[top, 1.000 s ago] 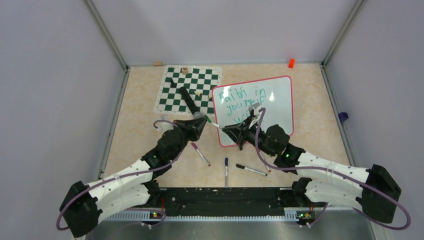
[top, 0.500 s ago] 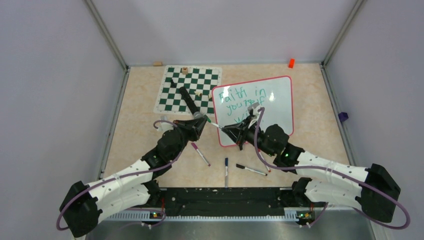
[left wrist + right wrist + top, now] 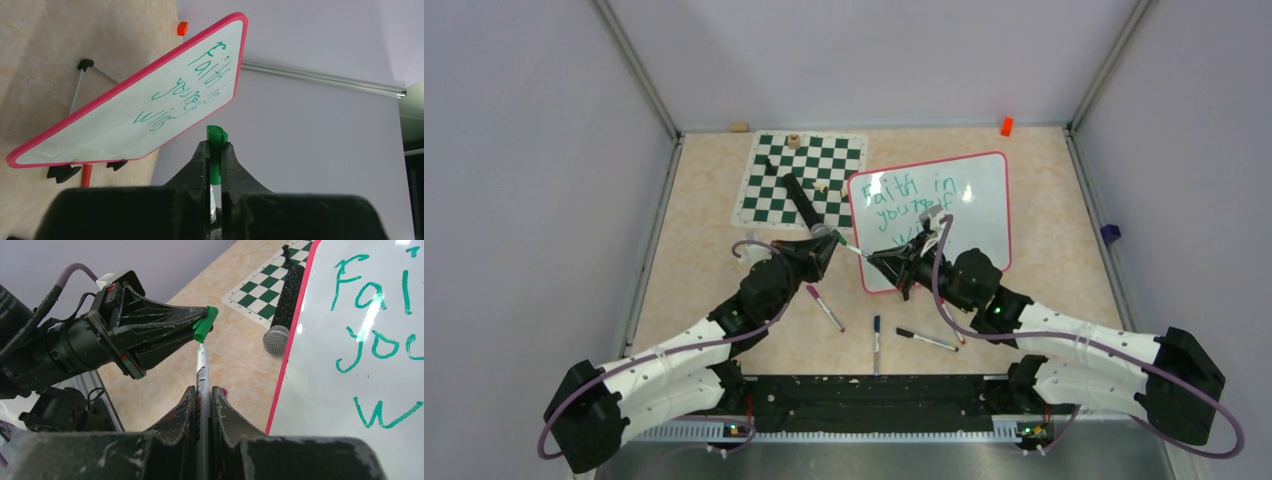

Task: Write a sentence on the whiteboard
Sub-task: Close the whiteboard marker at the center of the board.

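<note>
Top external view first: the whiteboard (image 3: 944, 200) stands tilted on the tabletop (image 3: 704, 230), right of centre and just beside the green-and-white chess mat (image 3: 799, 170). The two arms meet in front of its lower left corner. The sentence (image 3: 185, 92) is in teal-green marker, three lines reading "Faith in", "yourself", "wins"; from above, the right arm covers part of the bottom line.

From the left wrist, the left gripper (image 3: 215, 145) has its fingers pressed together on a green cap (image 3: 216, 135), whose top pokes out just past the fingertips. From the right wrist, the right gripper (image 3: 202, 390) is clamped on the white barrel of the green marker (image 3: 202, 362), which points straight out towards the left gripper. The cap meets the marker's tip, canted a little off the barrel's line; I cannot tell whether it is seated on it. Both are held off the tabletop.

A black microphone (image 3: 802, 205) lies across the mat's right side, its mesh head near the left gripper and just beside the board's pink frame. A few small chess pieces (image 3: 793, 140) sit on the mat. Four more markers lie on the near tabletop between the arms: a purple-capped one (image 3: 824, 307), a dark one, a black one and a red one partly under the right arm. A small orange block (image 3: 1006, 126) sits by the back wall, well apart from the board. The board's two black feet (image 3: 62, 172) rest on the tabletop
</note>
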### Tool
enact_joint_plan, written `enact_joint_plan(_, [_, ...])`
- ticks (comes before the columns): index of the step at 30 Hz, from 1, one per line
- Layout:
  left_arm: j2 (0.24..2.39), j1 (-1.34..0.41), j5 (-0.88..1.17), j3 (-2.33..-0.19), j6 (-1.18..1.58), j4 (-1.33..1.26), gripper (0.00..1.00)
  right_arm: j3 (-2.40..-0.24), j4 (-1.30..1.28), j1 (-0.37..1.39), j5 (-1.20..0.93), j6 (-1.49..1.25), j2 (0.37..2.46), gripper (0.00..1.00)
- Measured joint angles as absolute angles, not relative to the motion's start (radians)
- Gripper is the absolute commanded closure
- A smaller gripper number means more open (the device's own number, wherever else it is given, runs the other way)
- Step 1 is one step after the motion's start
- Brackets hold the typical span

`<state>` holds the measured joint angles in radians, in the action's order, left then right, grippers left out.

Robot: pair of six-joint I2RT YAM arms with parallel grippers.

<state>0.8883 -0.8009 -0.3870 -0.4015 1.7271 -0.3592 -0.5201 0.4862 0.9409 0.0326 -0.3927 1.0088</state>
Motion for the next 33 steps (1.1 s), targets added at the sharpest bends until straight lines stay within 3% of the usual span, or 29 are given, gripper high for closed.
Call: enact_joint_plan(33, [0.908, -0.801, -0.403, -0.396, 1.731, -0.373, 1.0, -0.522, 0.486, 0.941, 0.052, -0.385, 1.009, 1.0])
